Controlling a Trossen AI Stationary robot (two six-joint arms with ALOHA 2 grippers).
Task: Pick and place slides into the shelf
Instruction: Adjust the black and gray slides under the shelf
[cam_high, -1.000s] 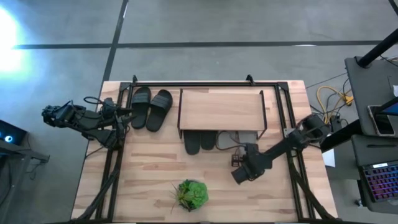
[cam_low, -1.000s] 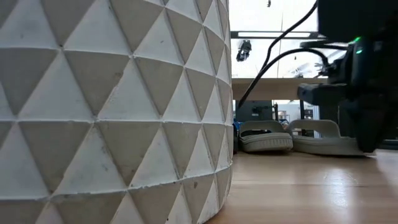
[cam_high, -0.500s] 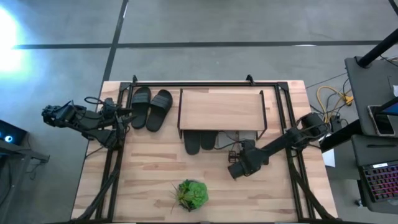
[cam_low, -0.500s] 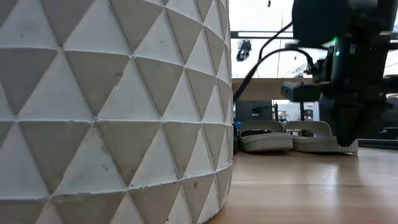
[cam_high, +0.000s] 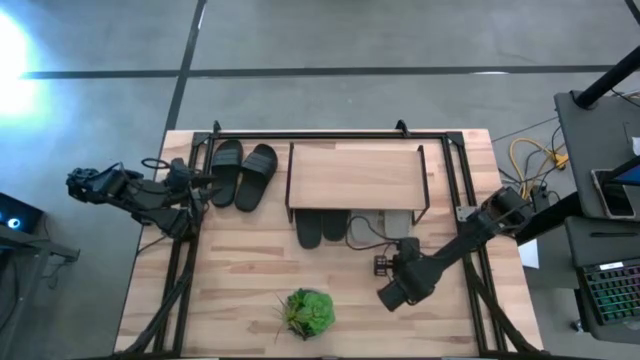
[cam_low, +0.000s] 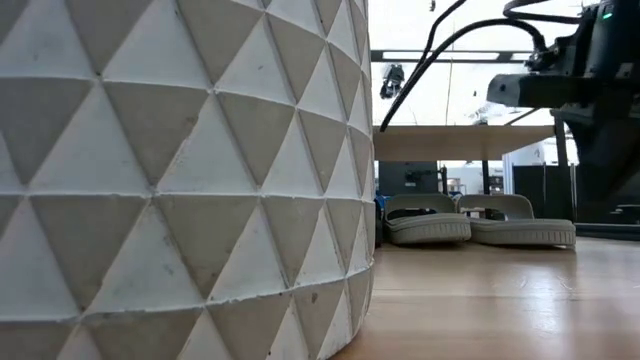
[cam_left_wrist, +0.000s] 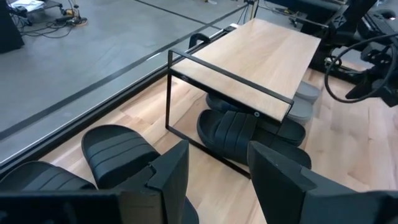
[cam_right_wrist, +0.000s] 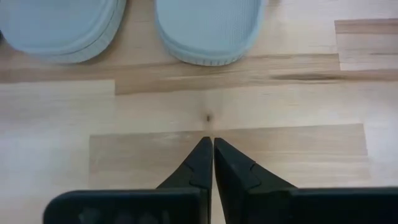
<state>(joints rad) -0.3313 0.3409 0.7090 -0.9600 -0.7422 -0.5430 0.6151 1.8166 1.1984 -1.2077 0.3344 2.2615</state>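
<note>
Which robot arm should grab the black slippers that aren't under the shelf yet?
Probably the left. The left gripper is open and right beside the black pair standing outside the shelf. The right gripper is shut, empty, and over bare table in front of the grey pair.

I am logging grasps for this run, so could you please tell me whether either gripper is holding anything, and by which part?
Nothing is held. The right gripper is shut on nothing above bare table, short of the pale grey slides. The left gripper is open beside the black slides.
</note>
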